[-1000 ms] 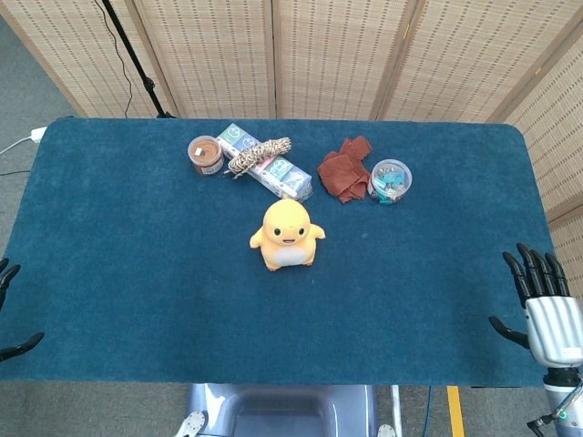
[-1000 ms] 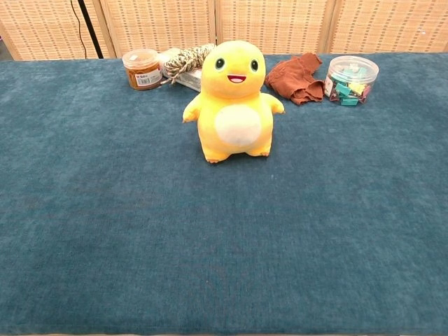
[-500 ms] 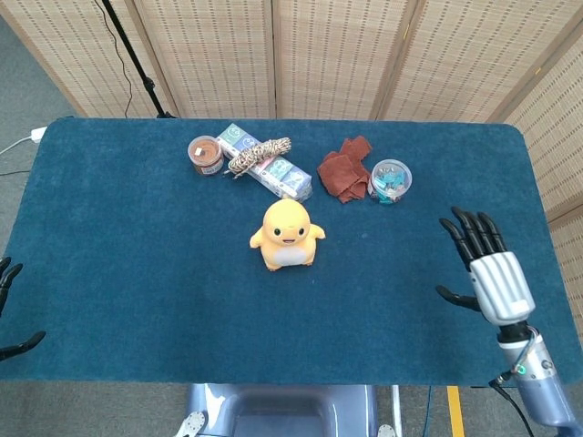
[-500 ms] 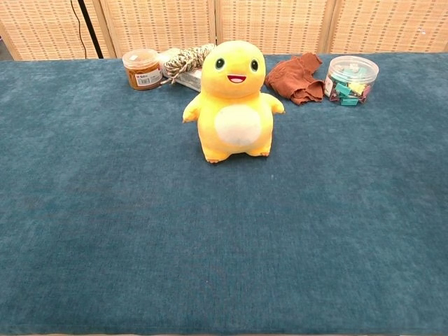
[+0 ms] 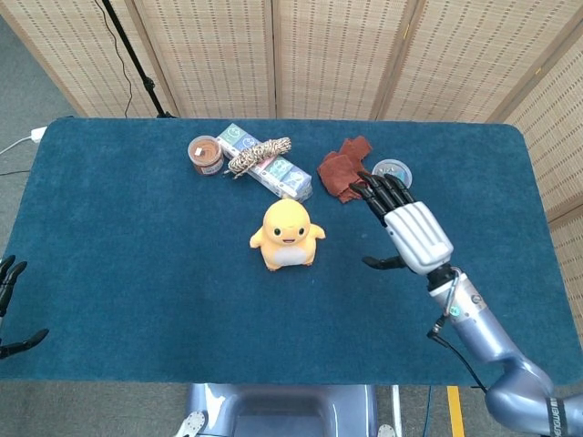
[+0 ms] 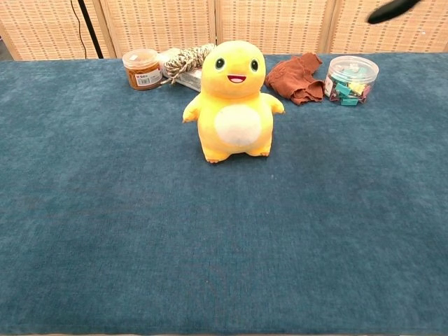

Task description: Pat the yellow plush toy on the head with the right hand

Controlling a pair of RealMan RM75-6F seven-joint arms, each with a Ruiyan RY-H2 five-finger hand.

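The toy (image 5: 288, 234) is yellow with a white belly and an open red mouth, standing on a deep blue tabletop (image 5: 137, 264). Behind the toy lie a rust-brown cloth (image 5: 342, 171), a brown-and-white speckled rope (image 5: 260, 154) and an orange-brown jar (image 5: 205, 154). The right hand (image 5: 407, 228) is silver with black fingers (image 5: 378, 193).

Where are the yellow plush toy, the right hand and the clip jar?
yellow plush toy (image 5: 288, 222): head view, its head.
right hand (image 5: 407, 229): head view, silver back.
clip jar (image 6: 351, 80): chest view, clear side wall.
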